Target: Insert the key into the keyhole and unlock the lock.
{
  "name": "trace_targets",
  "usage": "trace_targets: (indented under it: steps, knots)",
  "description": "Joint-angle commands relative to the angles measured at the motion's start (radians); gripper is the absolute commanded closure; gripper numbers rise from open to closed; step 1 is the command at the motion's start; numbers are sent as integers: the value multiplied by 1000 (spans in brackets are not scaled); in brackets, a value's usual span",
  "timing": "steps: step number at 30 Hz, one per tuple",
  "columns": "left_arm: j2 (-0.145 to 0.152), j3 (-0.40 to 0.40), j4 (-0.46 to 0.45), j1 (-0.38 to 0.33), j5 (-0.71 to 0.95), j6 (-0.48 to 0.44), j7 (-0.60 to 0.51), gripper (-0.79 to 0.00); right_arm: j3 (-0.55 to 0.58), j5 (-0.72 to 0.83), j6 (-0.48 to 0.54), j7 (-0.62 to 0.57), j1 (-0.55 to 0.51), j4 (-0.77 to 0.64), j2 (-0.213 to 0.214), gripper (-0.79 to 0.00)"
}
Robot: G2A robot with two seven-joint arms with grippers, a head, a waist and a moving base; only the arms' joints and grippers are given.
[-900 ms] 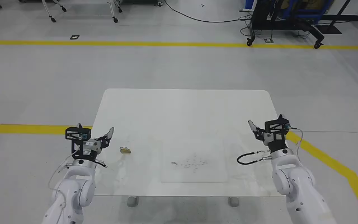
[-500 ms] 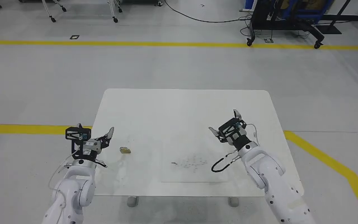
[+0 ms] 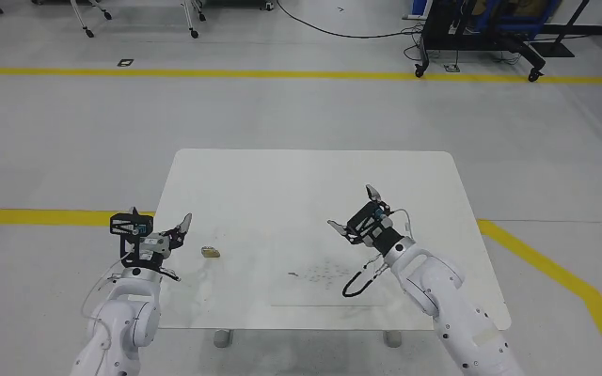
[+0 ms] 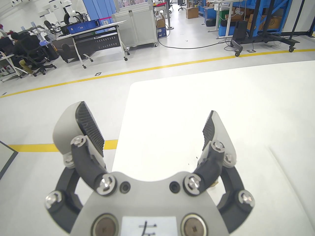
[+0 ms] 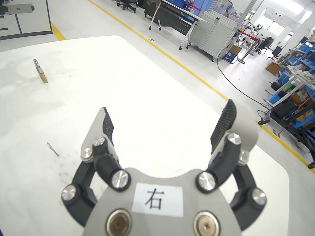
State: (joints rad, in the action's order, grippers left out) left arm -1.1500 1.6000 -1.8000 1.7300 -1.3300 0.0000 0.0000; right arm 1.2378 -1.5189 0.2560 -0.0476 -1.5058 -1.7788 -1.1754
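Here we are at the white table (image 3: 310, 174), and neither arm has hold of anything. The left gripper (image 4: 147, 121) hangs right at the table's left edge, one finger over the floor and the other over the tabletop. Its jaws are spread wide, with nothing between the ribbed pads.

Just beside it sits the padlock (image 3: 211, 251), a small brass body with a silver shackle. It's on the tabletop close to that left edge, on the side nearer the robot. From the right wrist it shows well beyond the fingers, on bare table (image 5: 41, 71).

And the key (image 3: 293, 274)? It's a thin sliver lying flat on the table by itself, well apart from the padlock and toward the middle. It rests at the fringe of a patch of dark scuff marks (image 3: 329, 273). The right wrist view catches it too (image 5: 53, 149), off to one side of that arm's fingers and touching nothing.

Now the right gripper (image 3: 351, 209). It's out over the table right of centre, farther from the robot than the key, pointing across toward the left side. Its jaws stand wide apart and empty, with white tabletop showing between the black pads (image 5: 222, 121). Key and lock both lie on the table, untouched.
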Motion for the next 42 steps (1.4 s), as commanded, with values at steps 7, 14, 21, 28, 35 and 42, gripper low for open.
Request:
trace_targets:
  steps: [7, 14, 21, 28, 35, 42]
  knots:
    - [0, 0, 0, 0, 0, 0, 0, -785, -125, 72, 359, 107, 115, 173, -7, -785]
    - [0, 0, 0, 0, 0, 0, 0, -785, -304, 59, 611, 298, 293, 453, -41, -785]
    - [0, 0, 0, 0, 0, 0, 0, -785, -374, 0, 624, 282, 353, 555, -56, -603]
    - [0, 0, 0, 0, 0, 0, 0, -785, -430, -54, 561, 206, 380, 568, -71, -360]
    - [0, 0, 0, 0, 0, 0, 0, -785, -443, -116, 535, 162, 384, 538, -67, -265]
    - [0, 0, 0, 0, 0, 0, 0, -785, -431, -123, 584, 93, 385, 494, -56, -126]
